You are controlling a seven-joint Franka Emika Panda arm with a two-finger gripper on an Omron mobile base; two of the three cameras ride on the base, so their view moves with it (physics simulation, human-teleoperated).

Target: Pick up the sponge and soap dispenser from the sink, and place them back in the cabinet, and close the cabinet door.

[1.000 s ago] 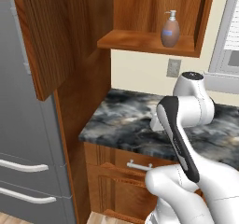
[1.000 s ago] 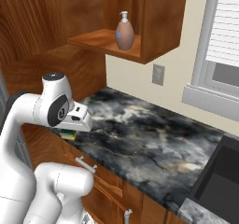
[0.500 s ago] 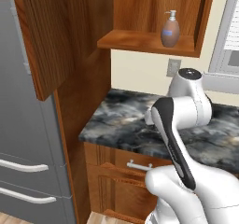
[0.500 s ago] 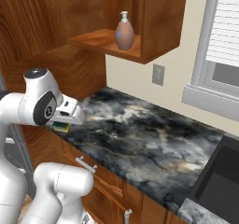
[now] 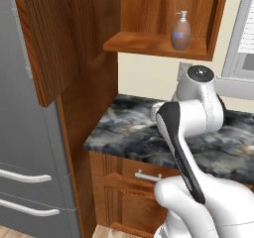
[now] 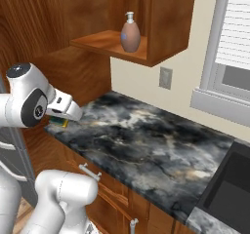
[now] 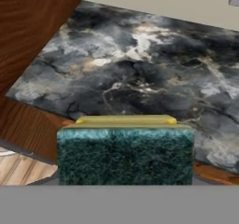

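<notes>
Already the soap dispenser [image 6: 130,33] is set on the cabinet [image 6: 166,28] shelf. The sponge [image 7: 125,150], green-faced with a yellow back here, appears to be gripped in the claw [image 6: 62,122] above the counter [image 6: 146,140] edge, though the fingertips are hidden. Next, a lift to the shelf is called for.

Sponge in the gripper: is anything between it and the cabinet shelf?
Nothing visible. The sponge sits in the gripper above the counter's left end; the cabinet door stands open, and the shelf is bare beside the soap dispenser.
</notes>
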